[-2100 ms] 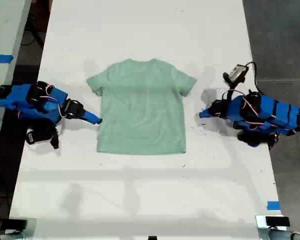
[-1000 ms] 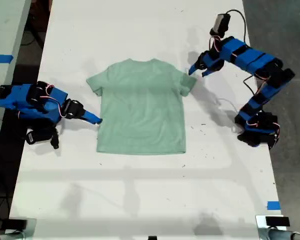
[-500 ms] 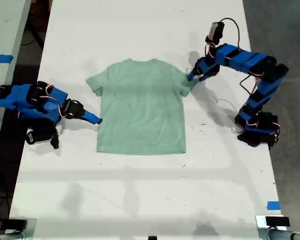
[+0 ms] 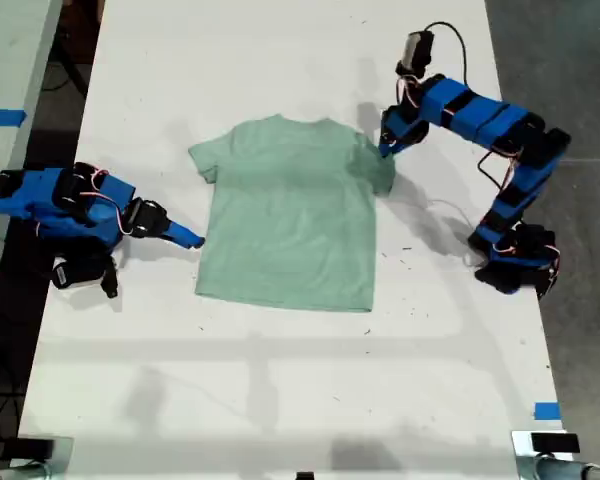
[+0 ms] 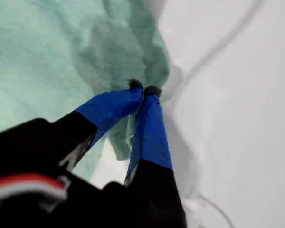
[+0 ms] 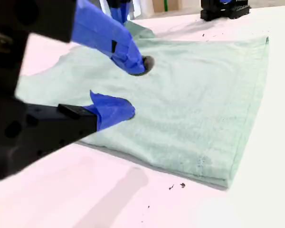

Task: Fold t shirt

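The pale mint-green t shirt [image 4: 285, 210] lies flat on the white table [image 4: 280, 400], neck toward the far edge. My first gripper [image 4: 385, 148] is at the sleeve on the exterior view's right. In the first wrist view my first gripper [image 5: 143, 89] is shut on a bunched fold of the t shirt [image 5: 38, 57], and that sleeve is lifted and crumpled. My second gripper [image 4: 195, 241] rests low at the shirt's side edge on the exterior view's left. In the second wrist view my second gripper [image 6: 135, 88] stands open just above the t shirt [image 6: 194, 104], holding nothing.
Blue tape marks sit at the exterior view's right near edge [image 4: 547, 411] and on the neighbouring surface at its left [image 4: 2, 117]. The first arm's base [image 4: 510, 265] stands near the table's right edge. Small dark specks dot the table near the hem.
The first arm rose from its rest, reached to the sleeve and shut on it. The shirt has slid slightly toward the exterior view's right and the sleeve has bunched. The second arm stayed still.
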Controlling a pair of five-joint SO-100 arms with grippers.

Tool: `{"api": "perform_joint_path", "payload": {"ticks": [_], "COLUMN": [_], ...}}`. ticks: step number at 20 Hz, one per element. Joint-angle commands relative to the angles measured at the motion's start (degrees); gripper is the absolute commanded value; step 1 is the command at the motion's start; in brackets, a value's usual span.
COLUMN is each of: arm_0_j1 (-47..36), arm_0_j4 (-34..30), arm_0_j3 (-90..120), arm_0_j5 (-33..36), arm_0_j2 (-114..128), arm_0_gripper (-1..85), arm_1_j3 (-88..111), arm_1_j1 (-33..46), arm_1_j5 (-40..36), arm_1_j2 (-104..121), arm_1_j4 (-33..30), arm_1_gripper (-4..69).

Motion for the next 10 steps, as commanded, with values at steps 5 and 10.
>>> {"api": "perform_joint_path", "payload": {"ticks": [5, 10], "arm_0_j1": [0.62, 0.62], "arm_0_j4": [-1.23, -1.23], "arm_0_j3": [0.35, 0.35], "arm_0_j5": [0.18, 0.18], "arm_0_j2": [0.44, 0.44], "arm_0_gripper": [11.3, 11.3], "arm_1_j3": [-15.73, -17.31], "arm_1_j1": [-20.65, -26.81], "arm_1_j5": [1.93, 2.55], "arm_1_j2": [2.72, -3.87], "arm_1_j4": [-4.48, -10.2], "arm_1_gripper": [-0.5, 5.1]}}
